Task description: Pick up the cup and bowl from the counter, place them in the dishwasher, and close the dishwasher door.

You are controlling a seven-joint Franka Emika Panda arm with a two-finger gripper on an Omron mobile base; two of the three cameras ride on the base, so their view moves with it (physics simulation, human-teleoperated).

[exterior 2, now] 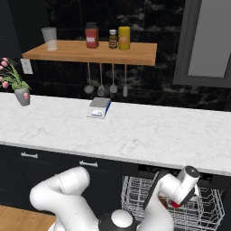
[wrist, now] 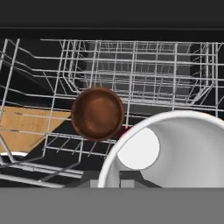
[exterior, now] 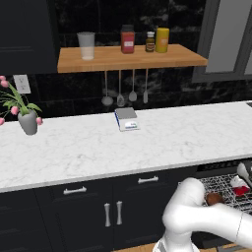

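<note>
The gripper [wrist: 119,181] is clenching thin on the rim of the cup [wrist: 175,144], its jaws drawn almost together at the cup's wall, and it is hanging low inside the open dishwasher [exterior 2: 212,178], just under the front edge of the counter [exterior 2: 135,131]. Seen along the gripper, the cup is sitting right against the tips: a smooth round mouth with a glossy white inside and a flat circular base, a sliver of red outer wall peeking out beside it. In the right base view the same red is showing directly beneath the gripper [exterior 2: 178,200], and in the left base view the cup [exterior: 240,190] is showing red with a white top under the gripper [exterior: 241,181]. Beyond the cup and a little to one side, the bowl [wrist: 97,113] is lying in the rack [wrist: 144,65], apart from the gripper; it is round, dark brown and softly shiny, with its hollow facing the hand. The rack is surrounding the gripper on all sides as a cage of thin silver wires crossing in a grid, with upright prongs. Above and behind the gripper the counter is stretching out as a flat slab of white marble with faint grey veins, over dark navy fronts.
</note>
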